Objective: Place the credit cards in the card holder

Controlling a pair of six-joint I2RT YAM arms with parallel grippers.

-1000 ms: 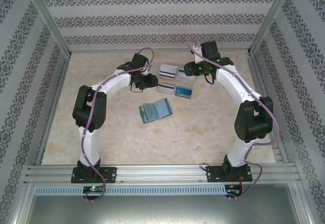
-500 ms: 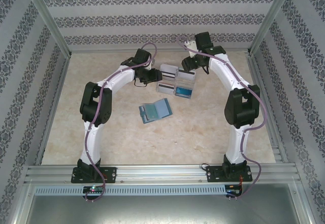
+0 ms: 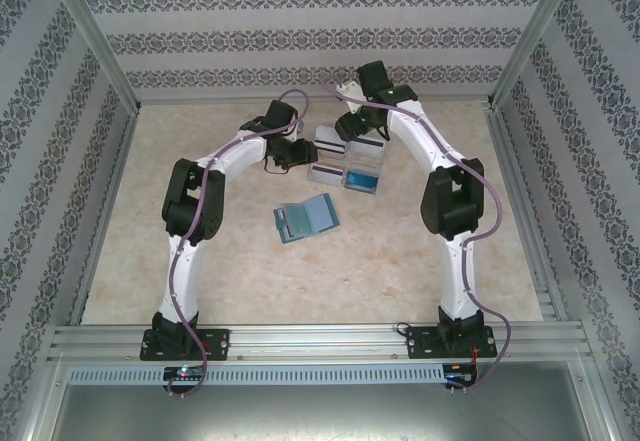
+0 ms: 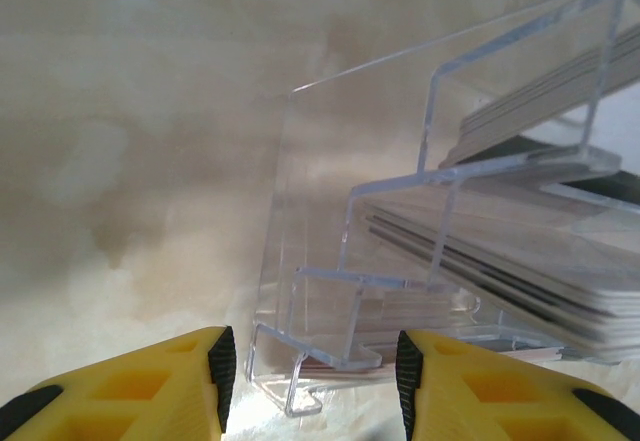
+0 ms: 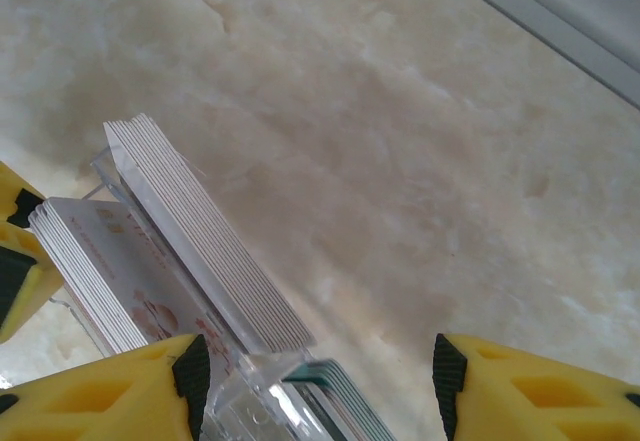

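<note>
Credit cards and left gripper: in the left wrist view the credit cards [image 4: 500, 271] sat in stacks inside a clear tiered stand [image 4: 300, 211], upper right of the left gripper [image 4: 315, 361]; the stand's lowest front corner lay between the two yellow fingers.
Left gripper state: jaws partway apart, with a gap either side of the stand's corner and nothing gripped.
Credit cards and right gripper: in the right wrist view the stacks stood at left and lower left, close by the left-hand finger of the right gripper [image 5: 320, 371].
Right gripper state: jaws spread wide, with the stand's corner and the teal-edged cards partly between them, holding nothing.
Card holder: seen from above, the slate-blue card holder [image 3: 306, 219] lay open and flat on the table near the frame's centre, below the stand and well apart from both grippers.
Count of stacks: three in the right wrist view: a white-edged one [image 5: 200, 241], one with a printed face [image 5: 110, 281] and a teal-edged one [image 5: 330, 401] at the bottom edge.
Count of cards: too thin and tightly packed to count singly.
Count of card holders: one.
Count of stands: one.
</note>
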